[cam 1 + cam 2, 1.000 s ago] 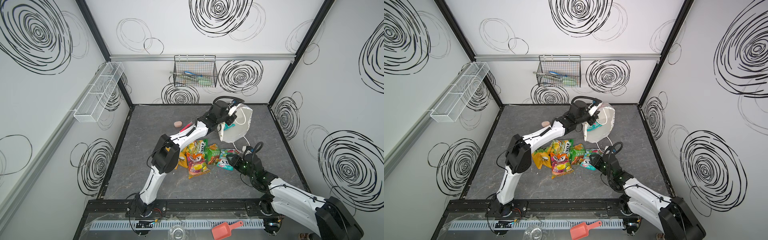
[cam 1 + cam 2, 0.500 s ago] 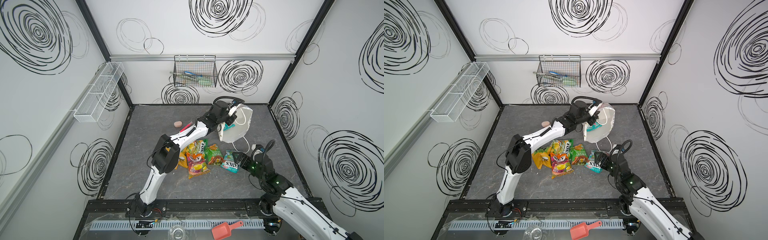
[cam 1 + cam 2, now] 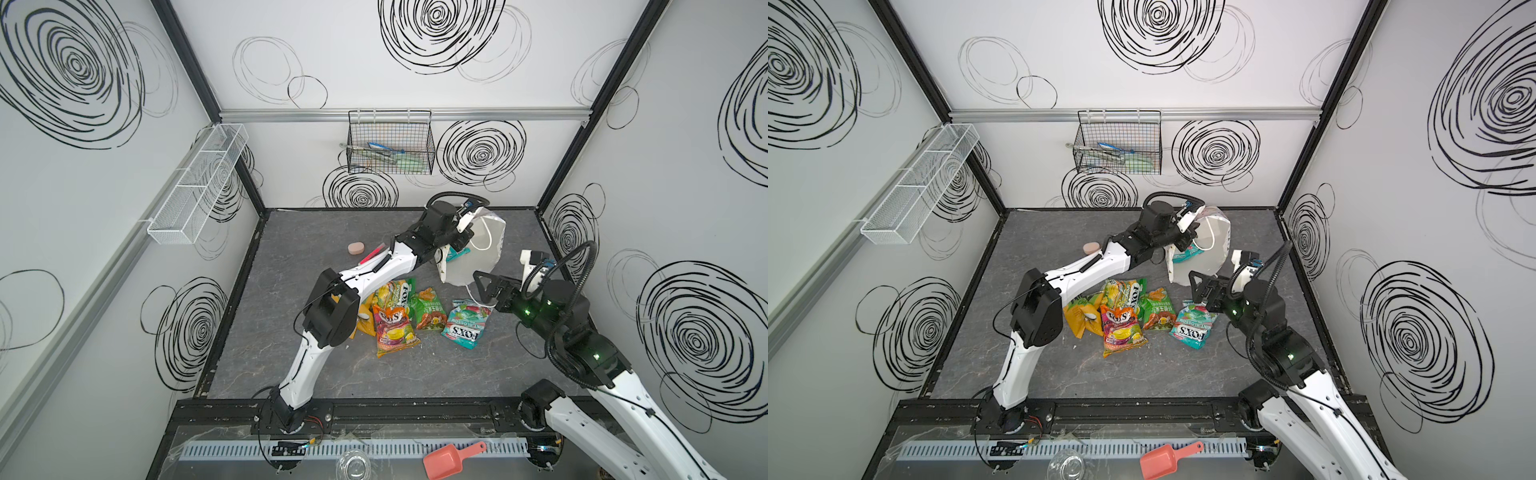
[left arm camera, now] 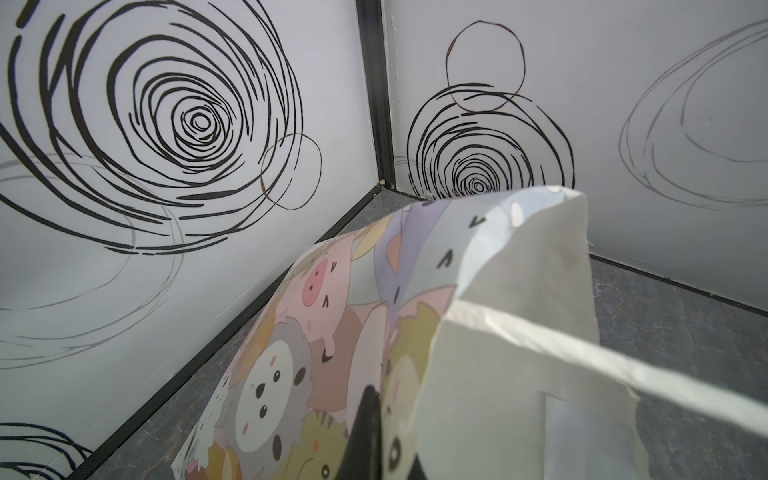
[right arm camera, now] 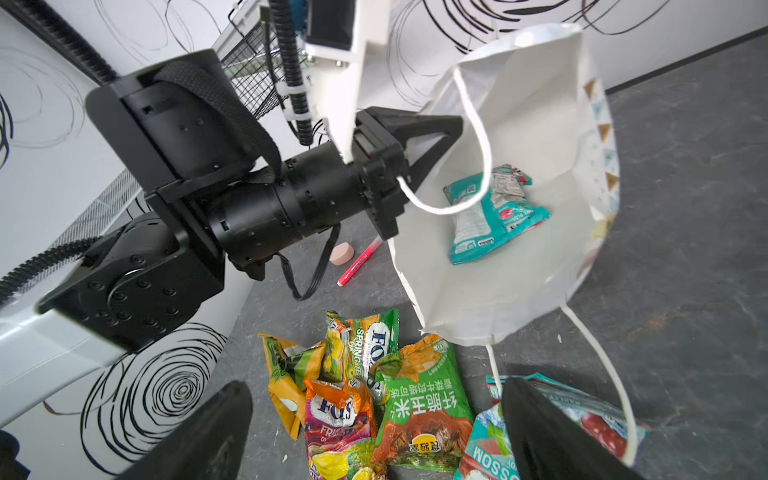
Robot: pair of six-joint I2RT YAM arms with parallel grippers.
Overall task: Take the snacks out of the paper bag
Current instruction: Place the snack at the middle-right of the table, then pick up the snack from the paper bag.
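At the centre-right of both top views, my right gripper [image 3: 484, 286] hangs with its jaws spread wide and nothing between them. It sits clear of the tabletop [image 3: 332, 374], just in front of the mouth of the paper bag [image 3: 482, 249].

The teal packet [image 3: 463, 324] it was handling now lies free on the tabletop at the right end of the row of snacks [image 3: 399, 316], just beside the green packet [image 3: 430, 313]. By my count that makes 5 packets out.

1 second ago that gripper was low, right at this packet. Half a second ago it had let go and was backing off toward the right of the frame. Now it is higher and closer to the bag.

My left gripper [image 5: 419, 174] stays pinched on the bag's rim, holding it tilted with the mouth toward the lower part of the frame, just as in the earlier frames.

In the right wrist view the last packet [image 5: 494, 216], also teal, lies inside the bag. I judge 1 more reach is needed.
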